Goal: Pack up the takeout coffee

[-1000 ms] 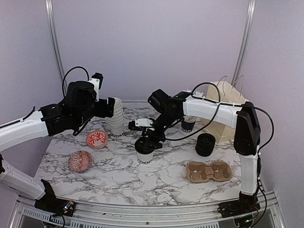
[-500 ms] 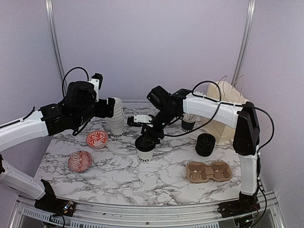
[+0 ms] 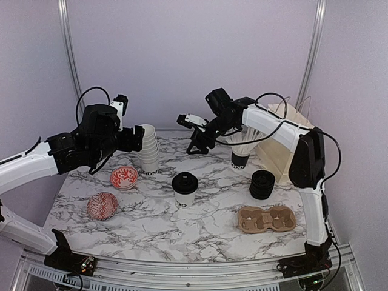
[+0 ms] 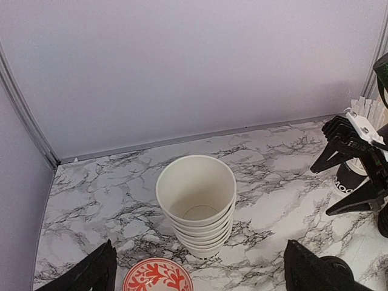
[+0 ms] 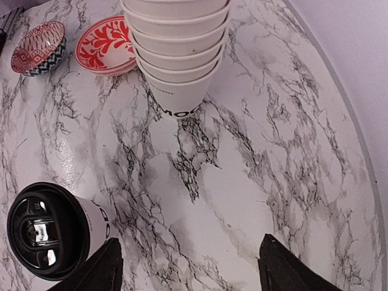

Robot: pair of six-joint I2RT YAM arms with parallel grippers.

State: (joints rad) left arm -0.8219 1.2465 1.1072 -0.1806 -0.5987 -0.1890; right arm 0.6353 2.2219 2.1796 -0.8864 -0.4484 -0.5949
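Since right gripper [image 3: 197,147] rose, cup [image 3: 185,188] seemingly stands free.

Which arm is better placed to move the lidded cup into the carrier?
Probably right: right gripper, open, hangs behind the lidded cup, carrier on its side; left gripper sits by the stacked cups.

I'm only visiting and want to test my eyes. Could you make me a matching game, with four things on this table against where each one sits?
Things:
1. lidded coffee cup
2. cardboard carrier
3. stack of lidless cups
4. paper bag

Places:
A. far right, behind the arm
B. near right, lying empty
C. centre, standing alone
D. far left, beside the red bowl

Pairs: 1-C, 2-B, 3-D, 4-A
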